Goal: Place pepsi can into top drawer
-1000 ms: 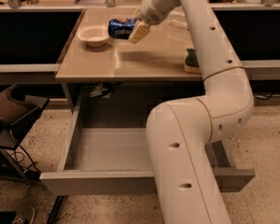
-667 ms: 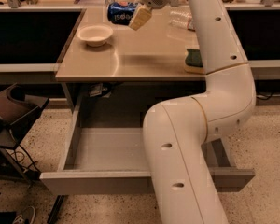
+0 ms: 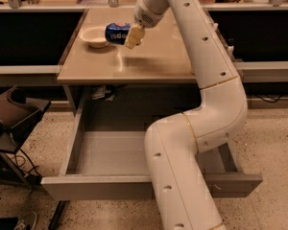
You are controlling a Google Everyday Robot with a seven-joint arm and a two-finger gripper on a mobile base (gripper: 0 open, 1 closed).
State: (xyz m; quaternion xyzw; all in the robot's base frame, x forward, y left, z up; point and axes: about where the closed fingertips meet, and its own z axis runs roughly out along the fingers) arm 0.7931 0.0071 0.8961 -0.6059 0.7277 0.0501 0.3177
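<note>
The pepsi can [image 3: 117, 33], blue with white lettering, lies sideways in my gripper [image 3: 129, 36], held above the left part of the table top [image 3: 153, 61]. The gripper's pale fingers [image 3: 134, 36] are shut on the can's right end. The top drawer [image 3: 110, 153] is pulled wide open below the table, grey and shallow, and the part of its inside that I can see holds nothing. My white arm crosses in front of the drawer's right half and hides it.
A white bowl [image 3: 94, 35] sits on the table just left of the can. A dark chair or cart [image 3: 12, 119] stands at the left of the drawer. Dark shelving runs behind the table on both sides.
The gripper has carried the can a little forward. The view has not shifted, so the table still sits in the same place in frame.
</note>
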